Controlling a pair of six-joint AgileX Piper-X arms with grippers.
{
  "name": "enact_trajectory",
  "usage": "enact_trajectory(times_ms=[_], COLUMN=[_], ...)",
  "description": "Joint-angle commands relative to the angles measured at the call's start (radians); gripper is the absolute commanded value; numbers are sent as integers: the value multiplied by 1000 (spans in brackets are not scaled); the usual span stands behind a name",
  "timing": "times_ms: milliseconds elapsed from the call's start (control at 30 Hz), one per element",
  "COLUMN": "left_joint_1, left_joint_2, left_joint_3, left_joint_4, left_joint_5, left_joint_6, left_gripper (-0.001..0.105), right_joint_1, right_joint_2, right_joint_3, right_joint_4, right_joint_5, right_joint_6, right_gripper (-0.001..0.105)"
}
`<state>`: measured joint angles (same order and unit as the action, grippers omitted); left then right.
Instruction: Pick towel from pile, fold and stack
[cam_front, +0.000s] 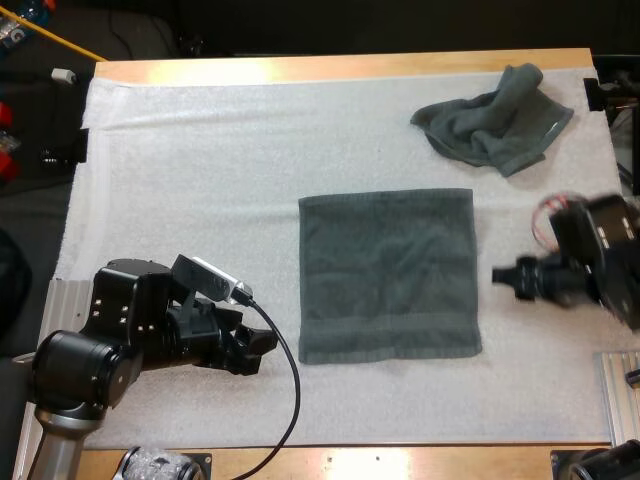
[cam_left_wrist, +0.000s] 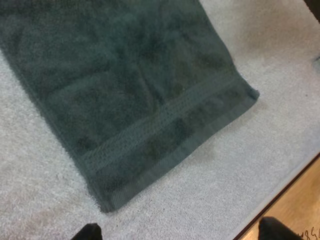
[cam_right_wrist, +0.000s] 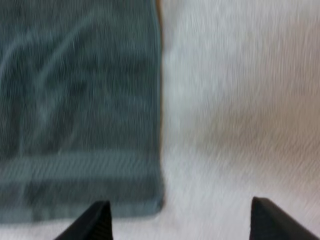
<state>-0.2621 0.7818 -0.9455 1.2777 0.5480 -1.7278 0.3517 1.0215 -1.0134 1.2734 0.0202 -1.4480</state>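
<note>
Here the left gripper (cam_front: 264, 346) and right gripper (cam_front: 499, 276), spread wide, flank edges of the flat towel (cam_front: 388, 275).

Two black arms. The left arm (cam_front: 120, 330) has a large, glossy, rounded joint on a grey cylindrical link, followed by boxy, angular black housings that narrow to the left pincer (cam_front: 258, 348). Its two black fingers (cam_left_wrist: 89, 233) end in blunt, rounded tips. The right arm (cam_front: 600, 255) has a blocky black casing. It narrows to the right pincer (cam_front: 503, 277), whose black fingertips (cam_right_wrist: 97, 222) are wedge-shaped.
</note>
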Motion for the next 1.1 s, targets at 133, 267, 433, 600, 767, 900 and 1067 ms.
enact_trajectory(times_ms=[133,267,433,600,767,900,1067], left_joint_1=[1,1,1,1,1,1,1], left_joint_2=[-3,-3,-3,-3,-3,-3,-3], left_joint_3=[-2,-2,-2,-2,-2,-2,-2], left_joint_4=[18,38,49,49,49,49,49], left_joint_5=[11,11,11,11,11,11,11], left_joint_6=[-2,-2,-2,-2,-2,-2,-2], left_gripper=[60,60,60,60,60,60,60], right_joint_1=[1,1,1,1,1,1,1], right_joint_2=[-142,-190,-175,-112,-12,84,182], right_joint_3=[160,289,449,552,571,571,571], right_joint_4=[-21,-87,-260,-444,-574,-637,-663], right_joint_5=[-131,-193,-312,-349,-373,-370,-368], right_joint_6=[70,115,214,314,360,402,409], right_gripper=[56,56,56,53,44,44,44])
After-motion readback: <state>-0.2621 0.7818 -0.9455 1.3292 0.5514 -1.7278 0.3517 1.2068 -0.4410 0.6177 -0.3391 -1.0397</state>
